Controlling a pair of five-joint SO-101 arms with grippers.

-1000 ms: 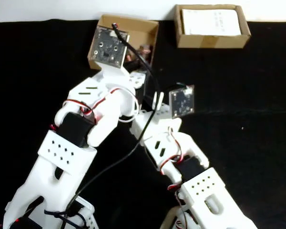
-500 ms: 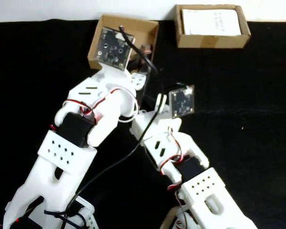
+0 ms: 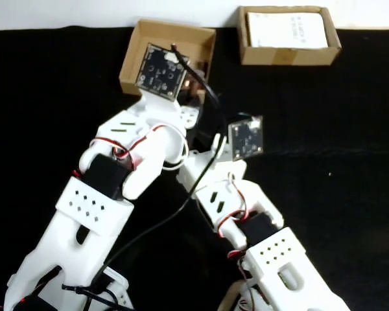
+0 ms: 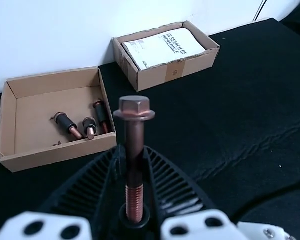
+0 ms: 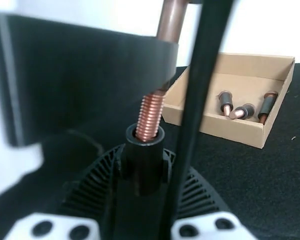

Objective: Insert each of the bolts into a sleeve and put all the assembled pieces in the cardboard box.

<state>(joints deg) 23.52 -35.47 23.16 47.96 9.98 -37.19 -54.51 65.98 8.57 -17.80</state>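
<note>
While the right gripper (image 5: 142,172) pinched a short black cylindrical sleeve (image 5: 146,150) upright over the middle of the black cloth-covered table (image 4: 240,125), the left gripper (image 4: 134,152) was clamped on the shank of a copper-coloured hex-head metal bolt (image 4: 134,109). The bolt's threaded tip sat in the sleeve's open mouth. Beyond them, at the far left, lay the open brown cardboard box (image 4: 45,95), with a few sleeved bolts (image 4: 90,125) on its floor near its right wall. Farther right, a second cardboard box (image 4: 190,61) held a white printed booklet (image 4: 160,47).
</note>
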